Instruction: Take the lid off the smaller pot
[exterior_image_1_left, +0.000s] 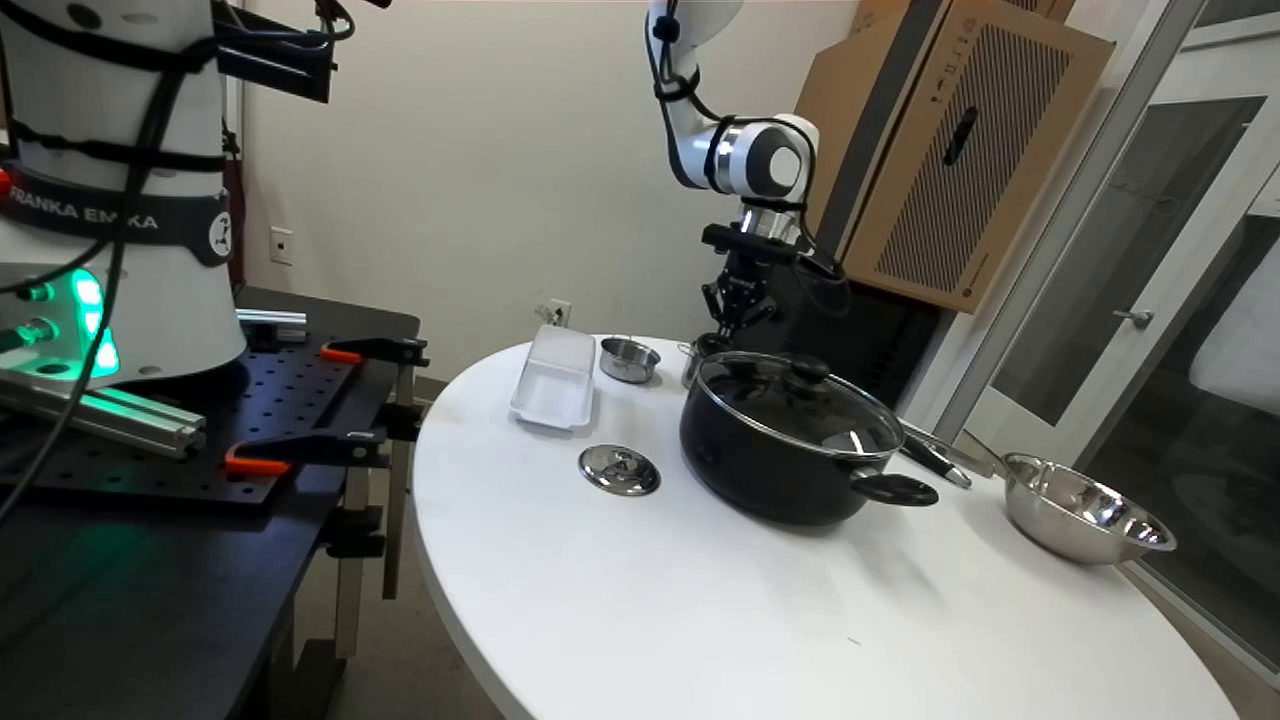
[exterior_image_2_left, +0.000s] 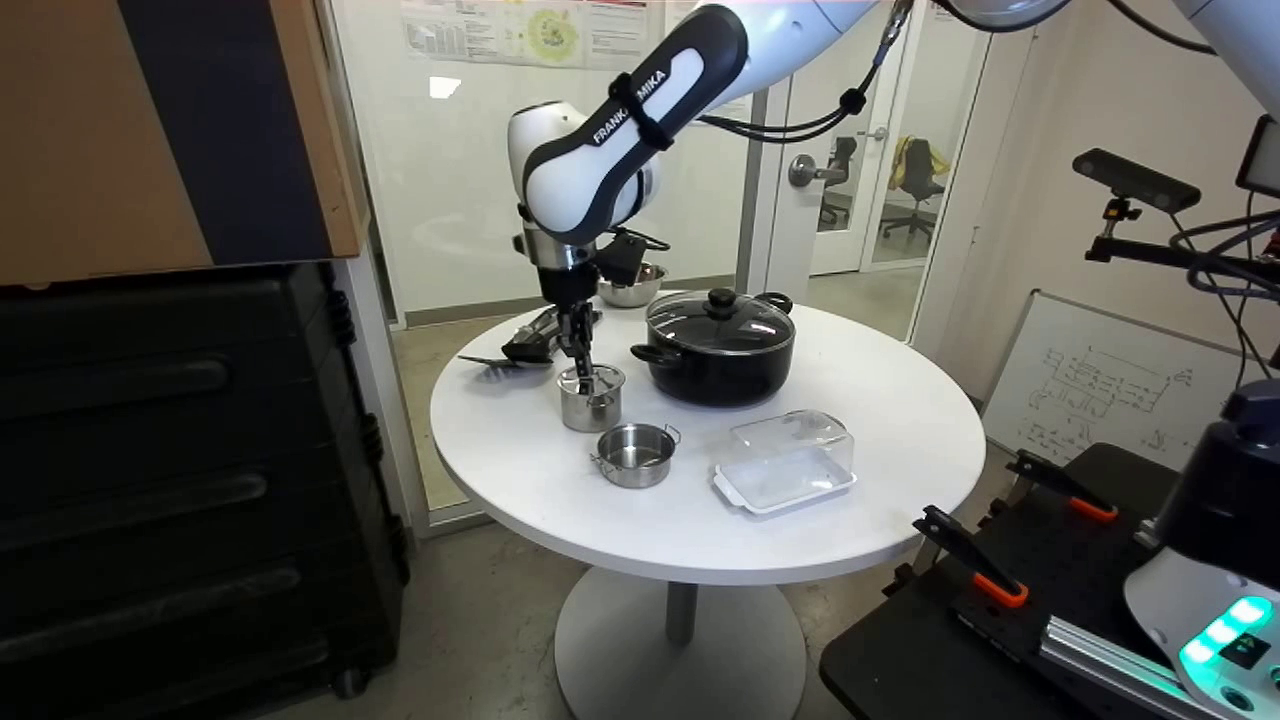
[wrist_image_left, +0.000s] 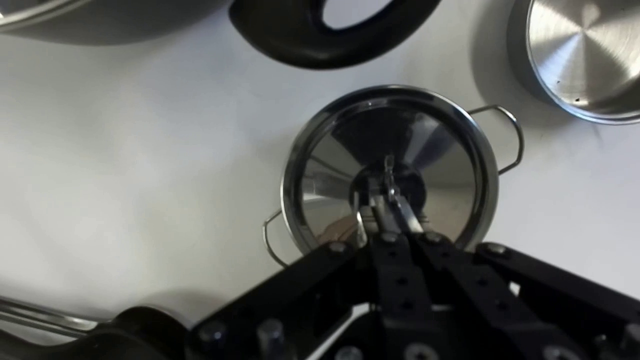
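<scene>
The smaller pot (exterior_image_2_left: 592, 412) is a small shiny steel pot with thin wire side handles. It stands on the white table, and in an exterior view it is partly hidden behind the black pot (exterior_image_1_left: 690, 375). The silvery lid (wrist_image_left: 445, 175) sits on top of it, also seen in an exterior view (exterior_image_2_left: 608, 379). My gripper (wrist_image_left: 387, 197) points straight down over the lid's centre. Its fingers are nearly together with the thin metal handle between the tips. The gripper also shows in both exterior views (exterior_image_1_left: 724, 325) (exterior_image_2_left: 583, 385). I see no gap between lid and pot.
The big black pot (exterior_image_1_left: 770, 470) with a glass lid stands close by. An open steel pot (exterior_image_2_left: 636, 457), a clear-lidded white dish (exterior_image_2_left: 785, 480), a loose silvery lid (exterior_image_1_left: 620, 470), black-handled utensils (exterior_image_2_left: 530, 345) and a steel bowl (exterior_image_1_left: 1080, 510) are also on the table.
</scene>
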